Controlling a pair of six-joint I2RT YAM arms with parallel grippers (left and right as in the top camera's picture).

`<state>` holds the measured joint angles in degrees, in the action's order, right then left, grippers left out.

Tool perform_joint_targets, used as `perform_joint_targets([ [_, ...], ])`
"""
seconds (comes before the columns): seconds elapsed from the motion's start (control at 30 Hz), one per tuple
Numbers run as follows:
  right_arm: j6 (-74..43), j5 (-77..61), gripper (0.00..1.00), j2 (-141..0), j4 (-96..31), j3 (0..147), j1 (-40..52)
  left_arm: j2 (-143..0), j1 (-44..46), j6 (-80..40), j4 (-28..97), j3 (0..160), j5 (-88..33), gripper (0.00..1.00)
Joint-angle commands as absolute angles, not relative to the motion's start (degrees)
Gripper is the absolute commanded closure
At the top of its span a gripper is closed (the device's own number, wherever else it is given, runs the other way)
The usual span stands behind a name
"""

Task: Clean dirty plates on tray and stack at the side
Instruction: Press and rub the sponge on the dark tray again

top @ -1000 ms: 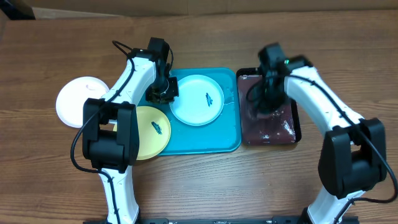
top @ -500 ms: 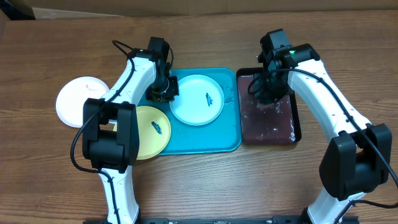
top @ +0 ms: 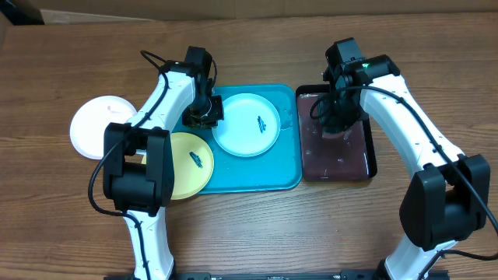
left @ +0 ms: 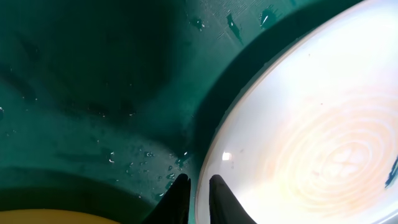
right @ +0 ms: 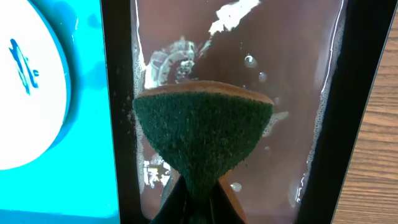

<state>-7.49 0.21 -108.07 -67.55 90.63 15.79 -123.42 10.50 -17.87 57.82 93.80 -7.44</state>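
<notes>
Left gripper [left: 198, 199] straddles the left rim of the pale blue plate [top: 246, 124], which lies smeared on the turquoise tray [top: 257, 179]. Right gripper [right: 193, 194] clamps a green sponge [right: 202, 130] over the black tray [top: 373, 152]. Before scrubbing, the rim hold should be firm so the plate cannot slide.

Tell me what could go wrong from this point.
1. The left gripper straddles only the thin rim of the pale blue plate. With droplets on the turquoise tray, the plate may slip out when lifted.
2. The sponge in the right gripper sits over the dark liquid in the black tray, so it may drip when carried across.
</notes>
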Motion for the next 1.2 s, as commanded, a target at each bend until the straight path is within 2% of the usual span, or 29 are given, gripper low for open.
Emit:
perform_joint_targets([
  [0.0, -7.4, -0.1, 0.96, -106.6, -67.4, 90.3, 15.7, -124.1, 11.0, -18.2, 58.0, 94.9, -7.1, 0.85],
  [0.33, -7.5, -0.1, 0.96, -106.6, -67.4, 90.3, 15.7, -124.5, 11.0, -18.2, 57.4, 94.8, -7.1, 0.87],
  [0.47, -7.5, -0.1, 0.96, -106.6, -67.4, 90.3, 15.7, -124.5, 11.0, -18.2, 57.3, 94.8, -7.1, 0.96],
  [0.7, -7.5, -0.1, 0.96, -106.6, -66.3, 88.8, 15.7, -124.5, 11.0, -18.2, 57.4, 94.8, -7.1, 0.96],
  [0.93, -7.5, -0.1, 0.96, -106.6, -57.7, 80.3, 15.7, -124.5, 11.0, -18.2, 57.4, 94.8, -7.5, 0.96],
  [1.17, -10.5, -0.1, 0.96, -105.8, -65.0, 88.6, 14.4, -124.5, 11.0, -18.2, 57.1, 94.8, -7.5, 0.96],
])
